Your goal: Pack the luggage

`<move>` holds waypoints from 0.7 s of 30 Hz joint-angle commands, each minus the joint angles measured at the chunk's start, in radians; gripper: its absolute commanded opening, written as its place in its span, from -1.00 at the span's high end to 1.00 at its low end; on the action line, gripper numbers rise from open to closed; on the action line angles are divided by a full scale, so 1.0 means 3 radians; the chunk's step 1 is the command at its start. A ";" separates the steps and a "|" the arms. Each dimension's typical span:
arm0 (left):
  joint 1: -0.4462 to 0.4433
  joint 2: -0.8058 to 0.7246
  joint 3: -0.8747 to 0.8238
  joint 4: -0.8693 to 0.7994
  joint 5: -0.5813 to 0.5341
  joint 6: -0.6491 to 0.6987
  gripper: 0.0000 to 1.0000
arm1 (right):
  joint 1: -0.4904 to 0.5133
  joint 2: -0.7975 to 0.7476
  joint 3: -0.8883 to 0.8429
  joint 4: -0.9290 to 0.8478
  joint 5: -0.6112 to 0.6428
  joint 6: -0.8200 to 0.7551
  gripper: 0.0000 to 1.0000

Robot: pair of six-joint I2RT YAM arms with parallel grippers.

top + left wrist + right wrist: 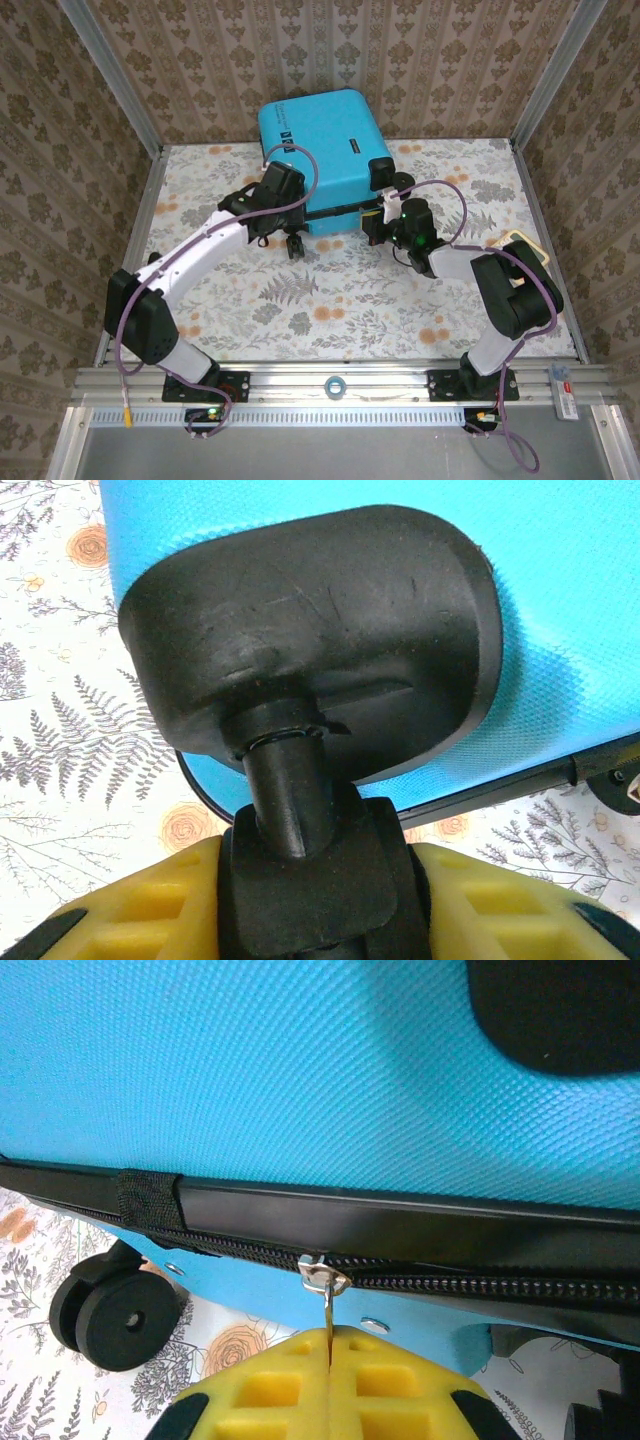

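Partly cut off below, left gripper (315, 868) clamps the black caster stem (290, 800), right gripper (328, 1345) pinches the silver zipper pull (326, 1295) — turquoise textured hard-shell suitcase (320, 140), halves together.

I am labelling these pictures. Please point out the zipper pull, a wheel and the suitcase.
zipper pull (322, 1278), right wrist view, metal slider.
wheel (120, 1322), right wrist view, side face.
suitcase (320, 150), top view, blue shell.

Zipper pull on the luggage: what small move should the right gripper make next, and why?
Probably draw the zipper pull along the zipper track. The right gripper is shut on the pull, and the left gripper clamps a wheel caster, bracing the luggage against that tug. Which way to run it, I cannot tell.
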 commanded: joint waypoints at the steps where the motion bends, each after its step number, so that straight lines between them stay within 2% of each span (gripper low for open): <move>1: 0.0030 -0.0149 -0.0113 -0.0122 0.0190 0.0179 0.64 | -0.0026 -0.0002 -0.0024 0.0068 0.0360 0.0180 1.00; 3: 0.0043 -0.0184 -0.0142 -0.0101 0.0181 0.0152 0.70 | 0.0025 0.0009 0.0024 0.0041 0.0721 0.0272 1.00; 6: 0.0090 -0.0253 -0.0184 -0.0096 0.0158 0.0120 0.79 | 0.0088 -0.0009 0.0044 -0.0028 0.1484 0.0475 1.00; 8: 0.0139 -0.0311 -0.0231 -0.0095 0.0153 0.0090 0.84 | 0.0124 -0.0050 0.0078 -0.0222 0.2089 0.0693 1.00; 10: 0.0197 -0.0356 -0.0280 -0.0089 0.0161 0.0067 0.87 | 0.0115 -0.0067 0.0124 -0.0452 0.2431 0.0860 1.00; 18: 0.0390 -0.0471 -0.0363 -0.0081 0.0215 0.0131 0.94 | 0.0078 -0.0033 0.0116 -0.0482 0.2588 0.0928 1.00; 21: 0.0481 -0.0530 -0.0390 -0.0063 0.0255 0.0143 0.97 | -0.0003 -0.0096 -0.0095 0.0050 0.2259 0.0892 1.00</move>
